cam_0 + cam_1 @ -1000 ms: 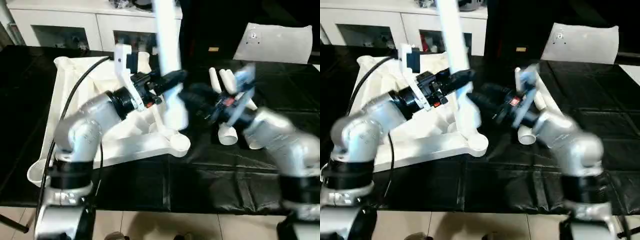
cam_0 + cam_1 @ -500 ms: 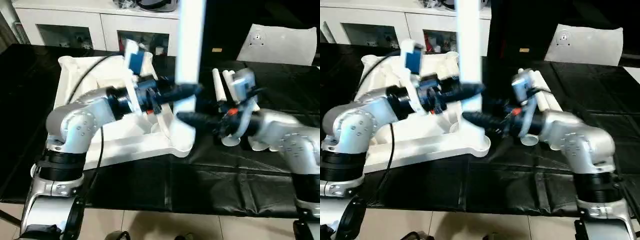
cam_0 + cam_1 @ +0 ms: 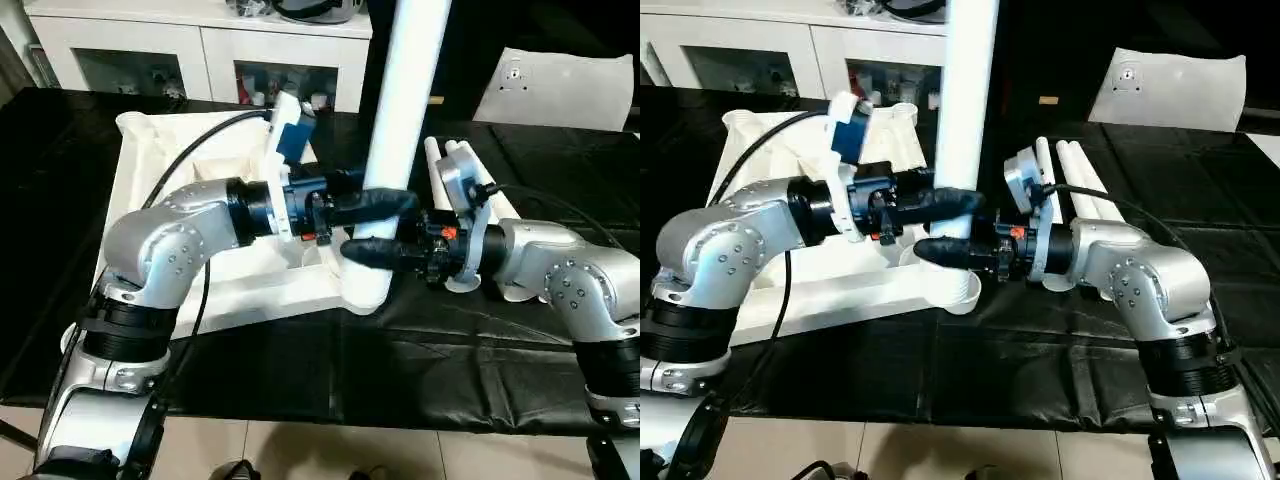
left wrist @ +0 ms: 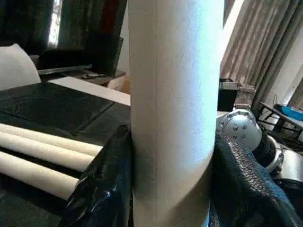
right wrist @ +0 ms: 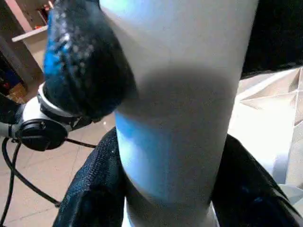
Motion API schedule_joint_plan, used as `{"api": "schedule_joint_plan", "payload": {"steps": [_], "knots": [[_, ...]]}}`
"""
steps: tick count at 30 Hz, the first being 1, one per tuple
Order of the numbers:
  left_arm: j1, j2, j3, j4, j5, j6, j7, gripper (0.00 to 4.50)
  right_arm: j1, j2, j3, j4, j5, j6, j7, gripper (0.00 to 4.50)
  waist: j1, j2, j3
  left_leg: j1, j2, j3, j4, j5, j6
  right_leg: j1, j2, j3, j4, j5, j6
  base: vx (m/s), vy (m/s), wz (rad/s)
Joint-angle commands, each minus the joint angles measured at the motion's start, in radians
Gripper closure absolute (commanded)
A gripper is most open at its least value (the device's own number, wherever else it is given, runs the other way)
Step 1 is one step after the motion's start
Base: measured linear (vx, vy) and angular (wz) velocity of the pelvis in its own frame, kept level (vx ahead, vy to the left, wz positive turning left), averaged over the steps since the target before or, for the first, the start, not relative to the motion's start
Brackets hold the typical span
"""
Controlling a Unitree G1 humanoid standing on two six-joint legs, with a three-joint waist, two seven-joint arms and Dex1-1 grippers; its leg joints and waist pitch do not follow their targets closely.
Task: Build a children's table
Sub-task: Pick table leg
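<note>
Upright at the near corner socket of the white table top point(image 3: 180, 200), a smooth tapered white leg point(image 3: 400, 120) is clamped by both the left gripper point(image 3: 375, 200) and right gripper point(image 3: 365, 250).

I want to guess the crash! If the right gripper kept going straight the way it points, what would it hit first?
The upright white leg: the right gripper already has it between its fingers. Beyond it, probably the left gripper, though depth is unclear.

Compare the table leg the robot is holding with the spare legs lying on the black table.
The held leg stands upright in a corner socket of the tabletop; the spare legs lie flat, side by side. The held leg is gripped by the left gripper and right gripper; the spare legs lie untouched. All are white, round and tapered.
</note>
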Motion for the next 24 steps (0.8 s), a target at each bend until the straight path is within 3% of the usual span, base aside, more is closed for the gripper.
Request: {"api": "schedule_joint_plan", "payload": {"steps": [1,9,16,18,24], "knots": [[-0.028,0.001,-0.030,-0.015,0.013,-0.019,-0.024,2.57,-0.021,-0.010,0.014,0.003,0.000,0.000,0.011,2.59,0.003,-0.015,-0.079,-0.002,0.032,0.004,-0.065,-0.018,0.036,0.065,-0.067,0.043,-0.074,-0.212,-0.177,0.000,0.000,0.00],[-0.022,0.021,-0.059,-0.045,0.027,-0.029,-0.067,2.57,-0.015,-0.006,0.022,0.015,-0.016,-0.011,0.035,2.59,0.003,-0.014,-0.079,-0.001,0.033,0.003,-0.066,-0.021,0.035,0.065,-0.068,0.042,-0.073,-0.214,-0.178,0.000,0.000,0.00],[-0.026,0.006,-0.037,-0.036,0.016,-0.022,-0.049,2.57,-0.002,-0.007,0.037,0.009,-0.038,-0.041,0.035,2.59,0.004,-0.012,-0.080,-0.001,0.033,0.004,-0.064,-0.019,0.034,0.066,-0.068,0.043,-0.071,-0.191,-0.193,0.000,0.000,0.00],[-0.025,0.009,-0.043,-0.032,0.026,-0.031,-0.058,2.57,-0.003,-0.003,0.035,0.014,-0.033,-0.030,0.031,1.89,0.004,-0.013,-0.080,-0.001,0.033,0.004,-0.065,-0.019,0.036,0.067,-0.067,0.043,-0.071,-0.192,-0.192,0.000,0.000,0.00],[-0.021,0.013,-0.045,-0.038,0.015,-0.026,-0.081,2.58,-0.009,0.002,0.030,0.031,-0.044,-0.033,0.035,1.59,0.003,-0.011,-0.079,0.000,0.033,0.004,-0.065,-0.024,0.033,0.066,-0.067,0.043,-0.072,-0.192,-0.195,0.000,0.000,0.00]]}}
